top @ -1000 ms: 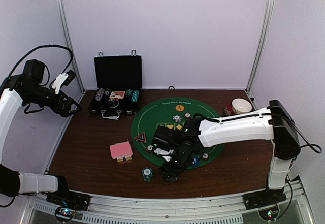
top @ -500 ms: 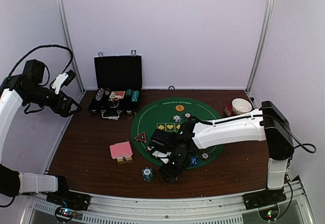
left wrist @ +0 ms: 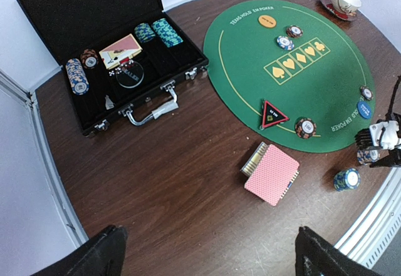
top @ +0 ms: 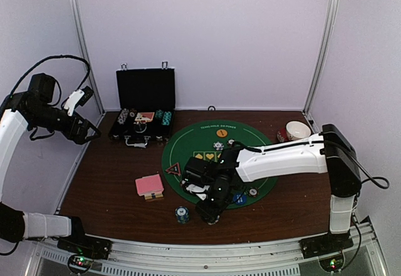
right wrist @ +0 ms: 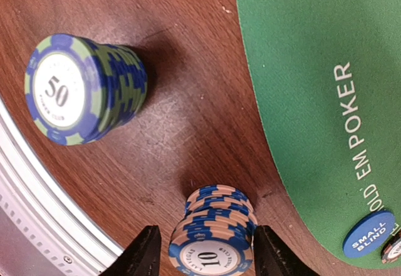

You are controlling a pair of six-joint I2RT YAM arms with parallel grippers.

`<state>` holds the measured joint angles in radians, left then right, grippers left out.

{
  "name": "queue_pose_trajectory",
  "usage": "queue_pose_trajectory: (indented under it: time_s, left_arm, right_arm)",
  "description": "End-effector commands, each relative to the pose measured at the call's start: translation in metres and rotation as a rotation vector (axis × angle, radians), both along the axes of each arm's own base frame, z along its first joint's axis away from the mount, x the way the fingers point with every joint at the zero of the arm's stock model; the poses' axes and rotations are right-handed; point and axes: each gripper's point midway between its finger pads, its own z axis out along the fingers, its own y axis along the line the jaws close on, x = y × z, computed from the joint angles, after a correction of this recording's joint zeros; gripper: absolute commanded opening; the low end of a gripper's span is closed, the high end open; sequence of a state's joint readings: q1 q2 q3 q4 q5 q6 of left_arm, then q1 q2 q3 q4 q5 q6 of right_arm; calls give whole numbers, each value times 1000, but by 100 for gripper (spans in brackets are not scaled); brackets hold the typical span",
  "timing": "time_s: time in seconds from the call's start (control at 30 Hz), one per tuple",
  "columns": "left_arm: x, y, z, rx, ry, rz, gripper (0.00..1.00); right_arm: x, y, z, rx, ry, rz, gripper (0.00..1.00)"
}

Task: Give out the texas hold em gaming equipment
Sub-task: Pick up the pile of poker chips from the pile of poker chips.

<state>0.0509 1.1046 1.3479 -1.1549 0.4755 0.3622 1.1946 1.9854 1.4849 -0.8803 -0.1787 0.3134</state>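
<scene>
My right gripper (right wrist: 212,254) straddles a short stack of blue-and-peach "10" chips (right wrist: 216,238) that stands on the wood just off the green mat (right wrist: 313,88). A thin gap shows at its left finger (right wrist: 147,254). In the top view this gripper (top: 208,212) is near the front edge. A teal "50" chip stack (right wrist: 81,88) stands beside it, also in the top view (top: 182,214). The pink-backed card deck (top: 149,185) and the red-edged triangle (top: 173,169) lie to the left. The blue disc (right wrist: 368,233) and orange disc (top: 221,133) lie on the mat. My left gripper (left wrist: 213,251) is open and empty, high above the table.
The open black case (top: 145,110) with chips and cards stands at the back left. A red-and-white bowl (top: 298,130) sits at the back right. Single chips (left wrist: 285,42) lie on the mat. The metal rail of the table's front edge (right wrist: 37,226) runs close to the right gripper.
My right arm's forearm has shifted a little to the left while its gripper stayed over the same spot near the front edge. The left arm has not moved.
</scene>
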Motion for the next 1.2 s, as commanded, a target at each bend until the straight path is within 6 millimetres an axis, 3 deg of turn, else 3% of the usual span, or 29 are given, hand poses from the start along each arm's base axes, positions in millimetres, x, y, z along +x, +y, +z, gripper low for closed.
queue_pose_trajectory:
  time_s: [0.0, 0.2, 0.43, 0.87, 1.17]
  left_arm:
    - [-2, 1, 1, 6, -10, -9, 98]
    - [-2, 1, 3, 7, -17, -9, 98]
    - [-2, 1, 1, 10, -13, -7, 98]
    - [-2, 1, 3, 8, -17, -7, 98]
    - [-2, 1, 3, 6, -18, -9, 98]
  right_arm:
    - [5, -4, -6, -41, -21, 7, 55]
    - [5, -3, -8, -41, -22, 9, 54]
    - [7, -4, -2, -36, -34, 6, 36]
    - [6, -5, -6, -60, -49, 24, 39]
    - [4, -4, -6, -64, -60, 39, 35]
